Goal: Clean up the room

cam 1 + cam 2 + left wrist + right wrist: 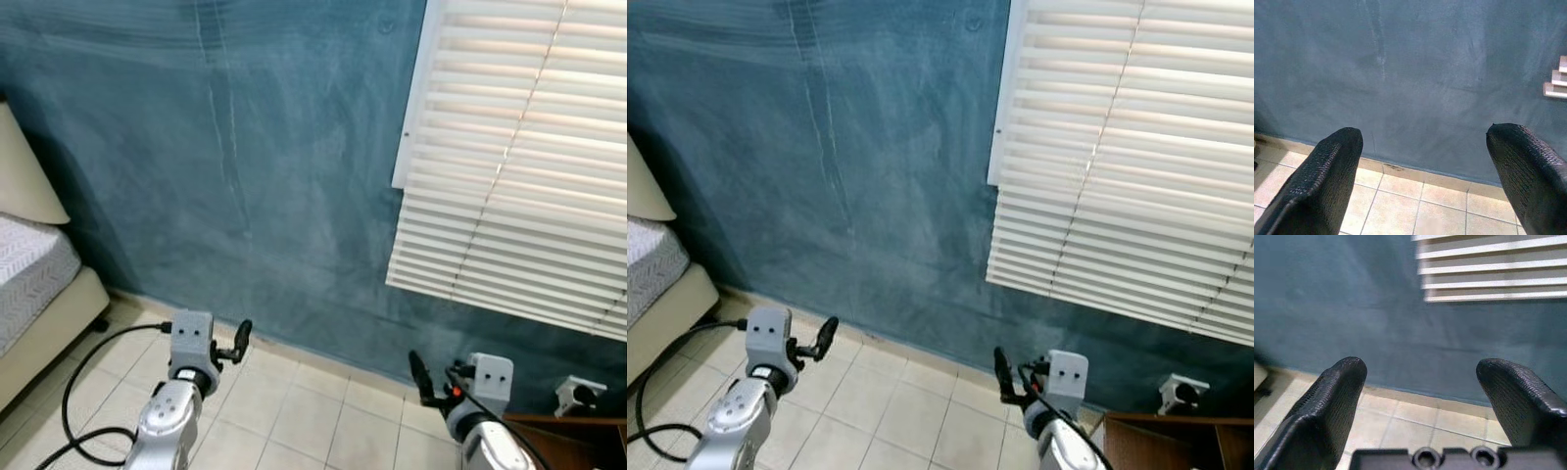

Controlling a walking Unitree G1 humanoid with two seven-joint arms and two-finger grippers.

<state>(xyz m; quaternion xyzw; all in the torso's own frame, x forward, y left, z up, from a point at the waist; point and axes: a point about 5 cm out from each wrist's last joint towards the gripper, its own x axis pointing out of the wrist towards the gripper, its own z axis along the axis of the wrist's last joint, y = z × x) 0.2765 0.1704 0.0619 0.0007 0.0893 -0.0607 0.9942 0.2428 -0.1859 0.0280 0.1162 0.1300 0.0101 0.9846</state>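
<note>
Both arms are raised in front of a dark teal wall [245,176], and no item to tidy is in reach of either. The left hand [238,343] is held low at the left, over the pale tiled floor [304,416], with its two black fingers [1327,176] spread wide and nothing between them; they point at the wall just above the skirting line where wall meets tile. The right hand [423,377] is held at the right, a little lower, its fingers [1332,401] likewise spread and empty, pointing at the wall below the lower edge of the white window blind [519,166].

The blind covers the upper right of the wall, its slats running level, its bottom rail tilted down toward the right in the head views. At the far left stands a bed [29,284] with a grey patterned mattress on a cream base and a cream headboard against the wall. A black cable [83,392] loops across the tiles between the bed and the left arm. At the lower right is the corner of a brown wooden piece of furniture [573,441], with a small white fitting [576,392] on the wall just above it.

Open tile lies between the two arms and runs up to the wall.
</note>
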